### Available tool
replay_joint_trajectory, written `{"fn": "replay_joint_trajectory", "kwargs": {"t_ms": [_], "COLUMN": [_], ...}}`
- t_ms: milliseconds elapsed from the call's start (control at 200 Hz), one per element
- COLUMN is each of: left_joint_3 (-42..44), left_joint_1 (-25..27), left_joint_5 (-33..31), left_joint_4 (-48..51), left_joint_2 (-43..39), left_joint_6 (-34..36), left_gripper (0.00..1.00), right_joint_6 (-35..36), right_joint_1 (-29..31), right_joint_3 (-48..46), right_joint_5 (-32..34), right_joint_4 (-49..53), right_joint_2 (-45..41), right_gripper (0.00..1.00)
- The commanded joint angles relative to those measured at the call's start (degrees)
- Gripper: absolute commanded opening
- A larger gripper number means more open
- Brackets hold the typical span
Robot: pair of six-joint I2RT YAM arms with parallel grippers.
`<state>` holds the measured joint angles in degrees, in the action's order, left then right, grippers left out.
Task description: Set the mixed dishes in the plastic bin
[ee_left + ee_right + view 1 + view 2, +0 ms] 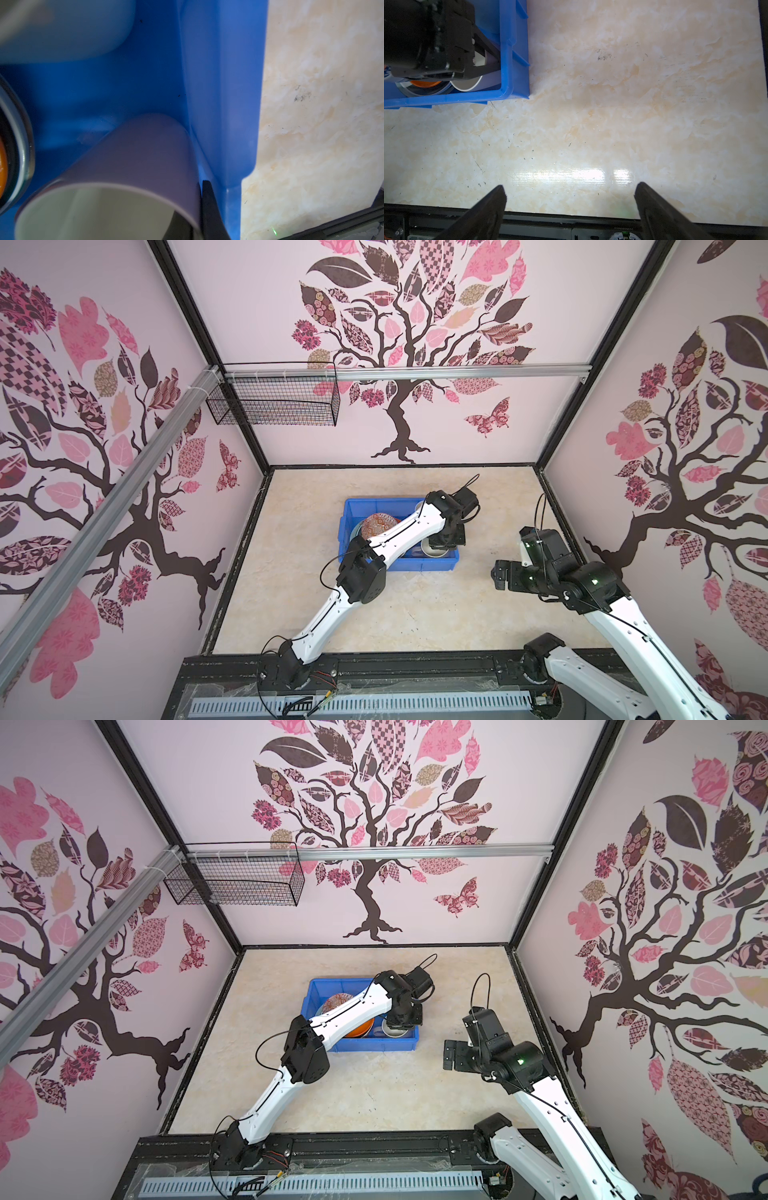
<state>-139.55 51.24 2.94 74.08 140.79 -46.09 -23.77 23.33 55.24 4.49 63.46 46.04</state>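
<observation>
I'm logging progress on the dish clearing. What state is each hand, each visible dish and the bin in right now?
left hand, shut on the lavender mug rim, inside the blue bin
right hand, open, empty, over the table
lavender mug, upright, gripped, in a blue bin corner
orange-patterned bowl, in the blue bin, resting on other dishes
black-and-orange plate, in the blue bin, partly hidden
blue bin, on the table, holding dishes

The outer finger (209, 207) of the left gripper (196, 220) sits in a thin gap between the lavender mug (135, 155) and the wall of the blue bin (220, 83). Ahead of these jaws the bin floor is bare up to a pale blue dish (62, 31). Between the spread jaws of the right gripper (570, 193) the tabletop (612, 114) is free.
</observation>
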Motion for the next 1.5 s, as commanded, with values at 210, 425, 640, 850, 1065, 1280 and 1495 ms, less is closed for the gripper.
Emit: {"fn": "replay_joint_trajectory", "kwargs": {"t_ms": [210,425,640,850,1065,1280,1495], "left_joint_3": [-3.21,-3.22,-3.27,-3.8,-3.91,6.9,43.33], "left_joint_1": [0.0,-0.25,-0.61,-0.88,-2.02,-8.7,-27.83], "left_joint_5": [0.11,0.51,-0.13,-0.79,4.69,-3.86,-20.05], "left_joint_4": [0.13,-0.11,0.45,-1.19,-8.81,-8.77,-18.03], "left_joint_2": [0.55,0.34,-1.81,-7.76,-17.77,-33.3,-59.78], "left_joint_6": [1.94,2.75,4.28,6.21,8.12,15.92,24.96], "left_gripper": [0.19,0.27,0.45,0.83,0.98,0.98,0.99], "right_joint_6": [-0.08,-0.83,-1.76,-2.31,-2.71,-1.04,0.22], "right_joint_1": [-0.05,-0.12,-0.09,-0.05,-0.05,-0.06,-0.13], "right_joint_3": [2.25,2.42,2.42,2.07,3.02,5.09,7.95], "right_joint_5": [1.06,2.0,2.21,2.43,1.37,0.85,3.97], "right_joint_4": [1.64,2.06,2.38,1.69,-0.81,-6.37,-14.11], "right_joint_2": [-0.43,0.01,0.28,0.72,3.53,9.48,17.31], "right_gripper": [1.0,1.0,1.0,1.0,1.0,0.99,1.0]}}
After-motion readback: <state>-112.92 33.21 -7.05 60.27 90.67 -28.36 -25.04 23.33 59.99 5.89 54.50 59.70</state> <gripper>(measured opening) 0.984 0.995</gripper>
